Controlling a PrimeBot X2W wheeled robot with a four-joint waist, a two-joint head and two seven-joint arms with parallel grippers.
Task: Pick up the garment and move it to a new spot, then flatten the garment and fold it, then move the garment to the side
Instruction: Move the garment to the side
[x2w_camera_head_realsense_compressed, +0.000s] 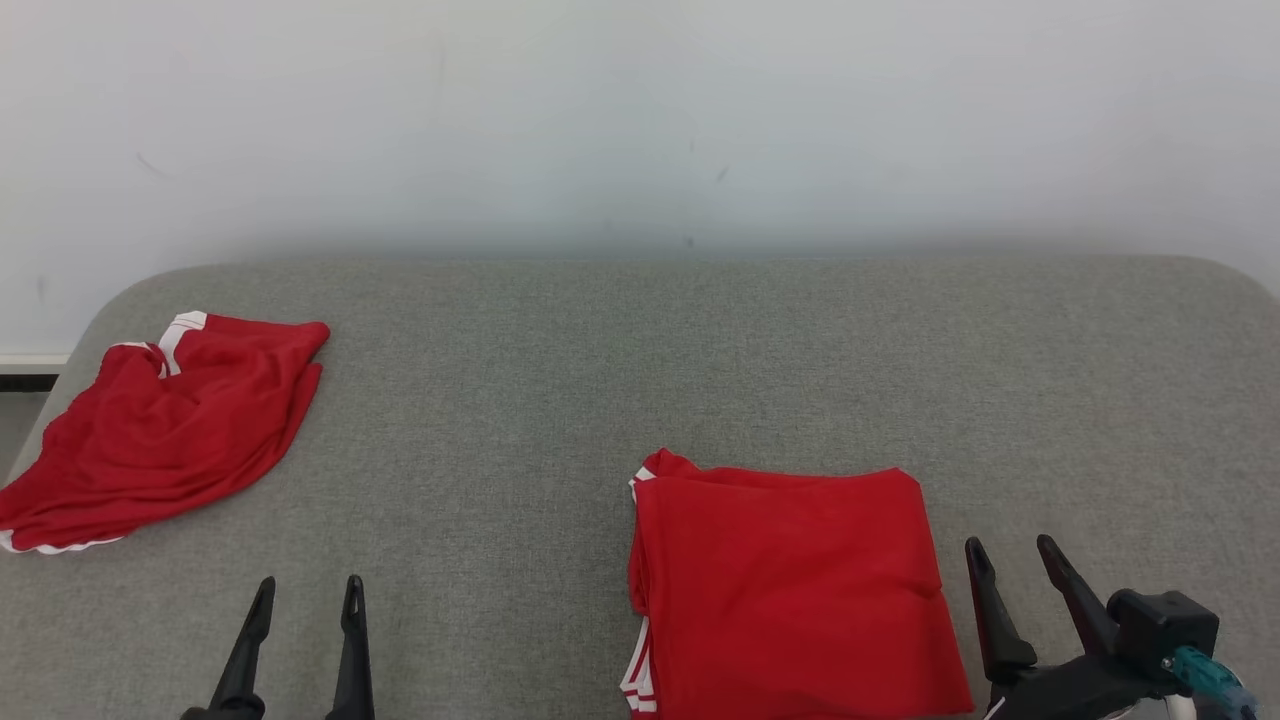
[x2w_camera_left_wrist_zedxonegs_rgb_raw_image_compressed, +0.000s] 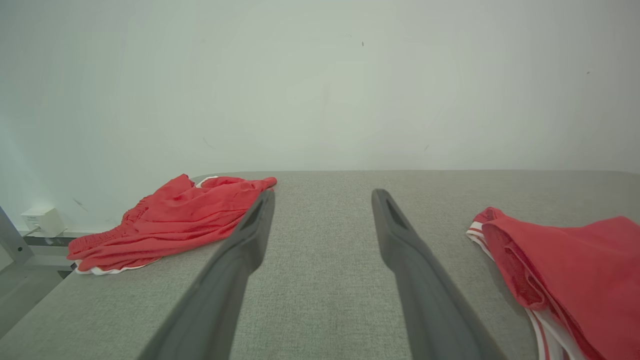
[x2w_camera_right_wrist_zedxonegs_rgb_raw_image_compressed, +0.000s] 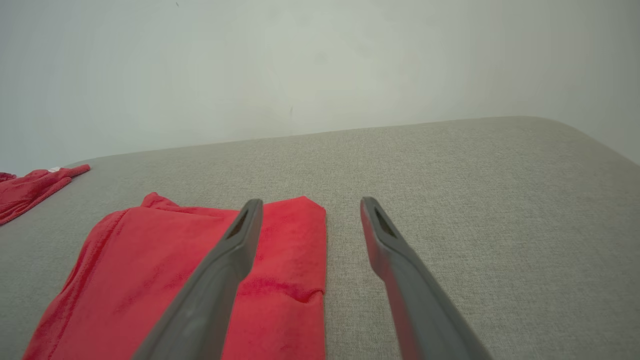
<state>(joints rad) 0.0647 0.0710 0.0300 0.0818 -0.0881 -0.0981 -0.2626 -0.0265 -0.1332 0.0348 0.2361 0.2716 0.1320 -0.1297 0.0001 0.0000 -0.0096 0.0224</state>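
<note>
I judge the folding finished. The folded garment (x2w_camera_head_realsense_compressed: 790, 590) lies as a tidy red rectangle on the grey table (x2w_camera_head_realsense_compressed: 560, 360), low and right of centre in my head view, with its white-striped edges stacked along its left side. That leaves moving it to the side. A crumpled garment (x2w_camera_head_realsense_compressed: 170, 430) also sits well apart at the table's far left corner, and I cannot tell whether that one is meant to be picked up instead. My right gripper (x2w_camera_head_realsense_compressed: 1008, 541) stands just beside the folded garment's right edge, its fingers spread wide and holding nothing. In my right wrist view one finger crosses the cloth, but I cannot tell whether it touches. My left gripper (x2w_camera_head_realsense_compressed: 311, 580) is equally spread over bare table between the two garments, and it grips and touches nothing. To shift the folded piece I would need to bring my left gripper over to the striped edge and pinch every layer on both sides together, because a grip on the top layer alone would likely pull the fold open.
</note>
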